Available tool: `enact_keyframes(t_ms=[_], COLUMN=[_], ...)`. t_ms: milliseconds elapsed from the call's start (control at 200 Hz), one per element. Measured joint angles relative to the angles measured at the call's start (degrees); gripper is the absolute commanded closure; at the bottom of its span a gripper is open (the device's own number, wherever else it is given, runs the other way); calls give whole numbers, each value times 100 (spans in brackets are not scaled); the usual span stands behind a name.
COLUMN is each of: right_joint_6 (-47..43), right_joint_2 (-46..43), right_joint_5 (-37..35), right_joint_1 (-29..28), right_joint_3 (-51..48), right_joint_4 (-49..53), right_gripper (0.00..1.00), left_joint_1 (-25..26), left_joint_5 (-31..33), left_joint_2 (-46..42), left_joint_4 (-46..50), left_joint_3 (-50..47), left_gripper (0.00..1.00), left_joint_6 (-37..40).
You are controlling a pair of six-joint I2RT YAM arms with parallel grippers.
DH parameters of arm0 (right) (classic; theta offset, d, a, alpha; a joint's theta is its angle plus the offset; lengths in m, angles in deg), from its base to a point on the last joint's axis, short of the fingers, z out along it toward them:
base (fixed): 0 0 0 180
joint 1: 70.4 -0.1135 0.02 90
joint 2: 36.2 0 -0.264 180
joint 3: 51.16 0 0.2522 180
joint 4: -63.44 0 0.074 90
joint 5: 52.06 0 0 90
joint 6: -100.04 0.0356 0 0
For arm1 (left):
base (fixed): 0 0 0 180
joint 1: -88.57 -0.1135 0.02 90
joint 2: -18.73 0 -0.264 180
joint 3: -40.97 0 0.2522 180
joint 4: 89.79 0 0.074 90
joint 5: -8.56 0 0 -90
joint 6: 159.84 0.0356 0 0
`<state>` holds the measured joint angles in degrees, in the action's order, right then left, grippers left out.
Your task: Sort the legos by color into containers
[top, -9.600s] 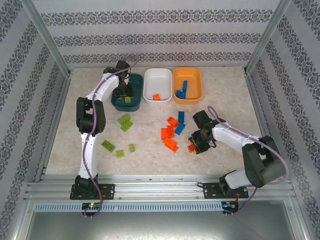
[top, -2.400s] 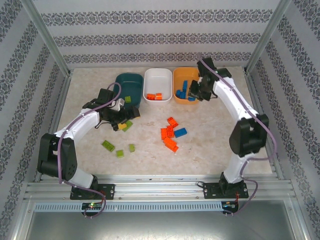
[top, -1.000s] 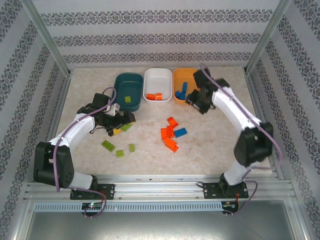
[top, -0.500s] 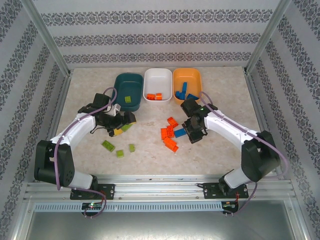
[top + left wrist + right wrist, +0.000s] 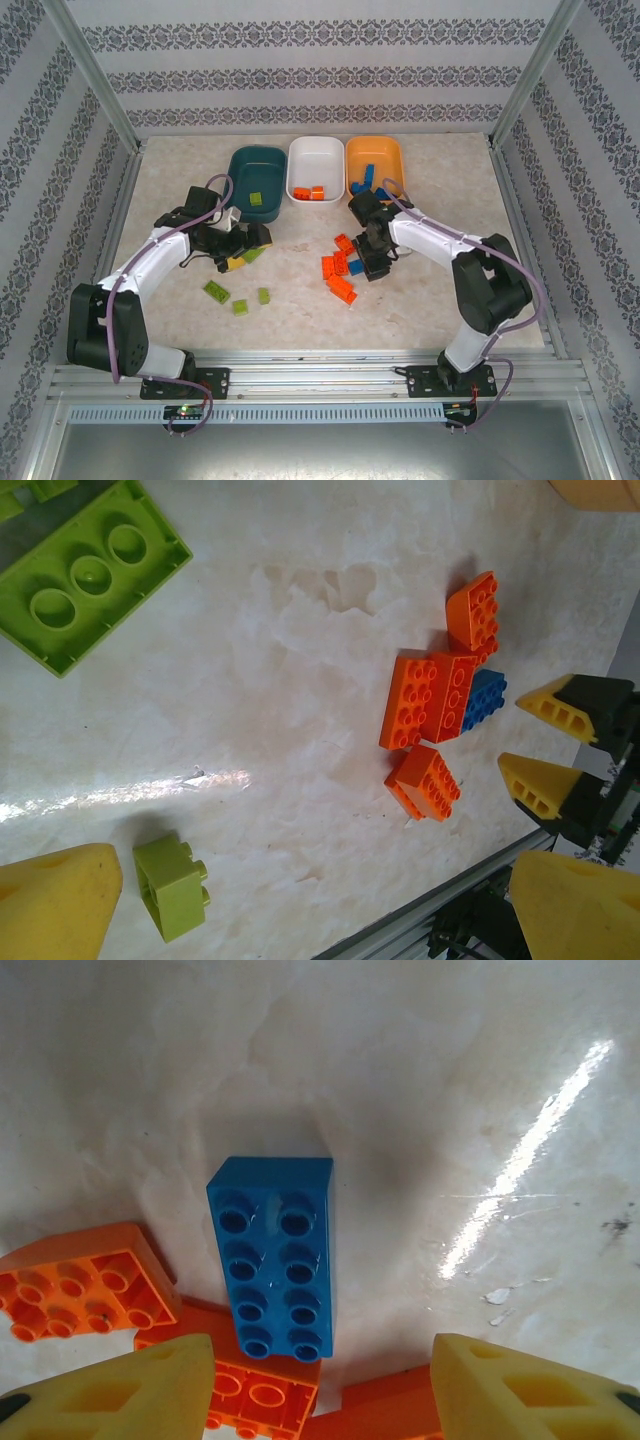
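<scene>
From above, the right claw is seen low over the blue brick. This brick lies in the middle of the table, among the orange bricks. The left claw is seen close to some green bricks. Three bins are lined up at the far side: the teal bin, the white bin and the orange bin. Blue pieces are kept in the orange bin, so the blue brick is likely meant for it.

In the left wrist view, the left claw is held wide open and nothing is gripped. A small green brick lies just beside one yellow finger.

In the right wrist view, the right claw is opened partway, with nothing held yet. The blue brick is seen between the two fingers, studs up, untouched by either.

To do this step well, the claw should be lowered straight down, so one finger goes on each long side of the blue brick. Care is needed on the left, where an orange brick lies just beside it and could be bumped or pinched too. Only then should the claw be closed.
</scene>
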<state>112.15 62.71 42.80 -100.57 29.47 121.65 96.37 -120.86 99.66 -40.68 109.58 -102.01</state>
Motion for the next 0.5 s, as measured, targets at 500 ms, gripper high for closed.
enact_keyframes(t_ms=[500], right_joint_6=[-4], right_joint_2=[494], right_joint_5=[234], right_joint_1=[46], right_joint_3=[127], right_joint_4=[-282], right_gripper=[36], left_joint_1=[0], left_joint_5=[46], left_joint_2=[-4], left_joint_4=[9], left_joint_3=[0], left_gripper=[0], left_joint_6=[46])
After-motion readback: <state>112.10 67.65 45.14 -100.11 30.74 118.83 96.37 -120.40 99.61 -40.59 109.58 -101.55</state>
